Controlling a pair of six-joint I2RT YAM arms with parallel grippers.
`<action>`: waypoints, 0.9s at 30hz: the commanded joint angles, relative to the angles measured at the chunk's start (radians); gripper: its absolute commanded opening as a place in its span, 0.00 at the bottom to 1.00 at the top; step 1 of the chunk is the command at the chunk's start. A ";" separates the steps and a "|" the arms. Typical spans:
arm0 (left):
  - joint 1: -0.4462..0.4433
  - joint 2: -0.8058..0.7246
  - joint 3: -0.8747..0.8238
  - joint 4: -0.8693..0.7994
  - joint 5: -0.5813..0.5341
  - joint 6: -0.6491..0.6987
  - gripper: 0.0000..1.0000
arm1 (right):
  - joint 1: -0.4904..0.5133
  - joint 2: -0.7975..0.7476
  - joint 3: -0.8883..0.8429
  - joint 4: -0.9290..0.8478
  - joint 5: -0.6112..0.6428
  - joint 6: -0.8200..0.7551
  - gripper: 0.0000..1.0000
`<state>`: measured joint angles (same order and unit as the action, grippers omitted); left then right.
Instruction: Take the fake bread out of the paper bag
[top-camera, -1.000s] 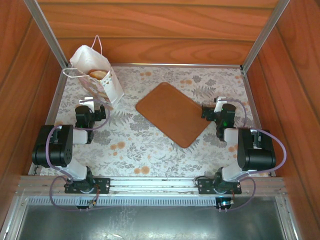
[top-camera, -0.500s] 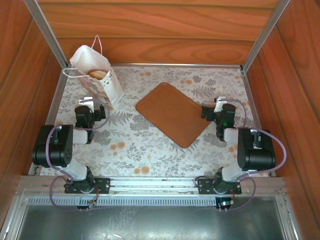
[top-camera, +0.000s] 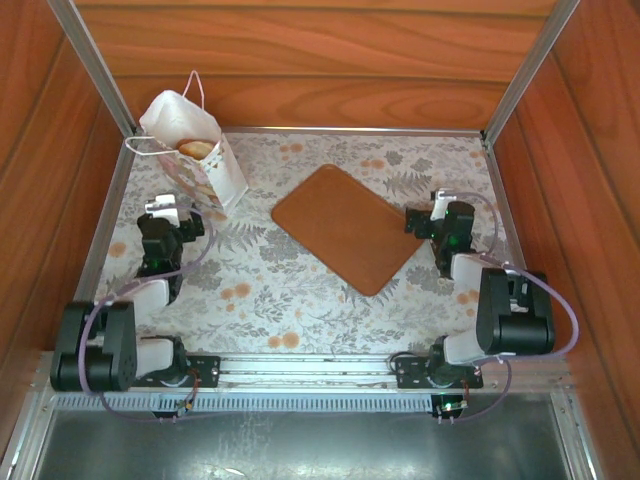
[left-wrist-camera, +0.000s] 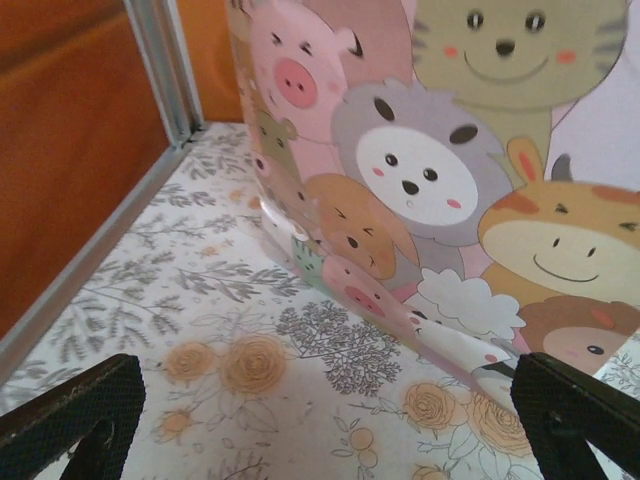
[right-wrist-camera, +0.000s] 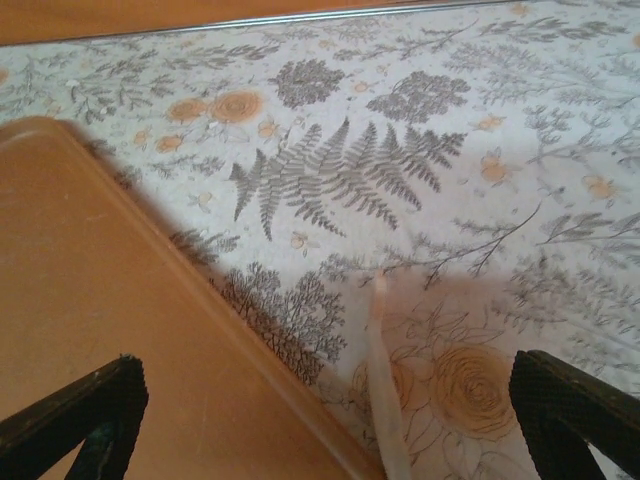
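Top external view: the paper bag (top-camera: 190, 150) stands open-mouthed in the far-left corner, 1 piece of bread (top-camera: 197, 148) showing inside; the left gripper (top-camera: 163, 212) sits near its base, the right gripper (top-camera: 437, 220) beside the tray (top-camera: 345, 228). Left wrist view: 2 fingers (left-wrist-camera: 75, 415) spread, empty, facing the bag's side. Right wrist view: fingers likewise spread, empty. The bread likely handles light and stiff; pinching it across its middle through the flimsy bag's mouth seems best.

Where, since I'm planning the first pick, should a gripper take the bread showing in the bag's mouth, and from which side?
Grip the fake bread across its exposed top, coming down through the open mouth. The paper bag stands mouth-up and its walls cover the bread from every side. The left gripper, open and facing the bag's side, looks best placed.
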<state>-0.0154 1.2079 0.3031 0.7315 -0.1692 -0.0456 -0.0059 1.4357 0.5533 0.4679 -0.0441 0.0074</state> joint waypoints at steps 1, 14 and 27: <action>-0.002 -0.159 0.016 -0.231 -0.074 -0.059 1.00 | 0.007 -0.080 0.134 -0.321 0.060 0.071 1.00; 0.003 -0.478 0.272 -0.967 -0.033 -0.434 1.00 | 0.057 -0.089 0.287 -0.557 -0.685 0.523 0.83; 0.004 -0.271 0.387 -1.089 0.203 -0.501 1.00 | 0.508 0.256 0.638 -0.914 -0.441 0.290 0.70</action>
<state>-0.0135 0.9222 0.6422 -0.3054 -0.0021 -0.5312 0.4335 1.5921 1.0904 -0.2962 -0.5659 0.3901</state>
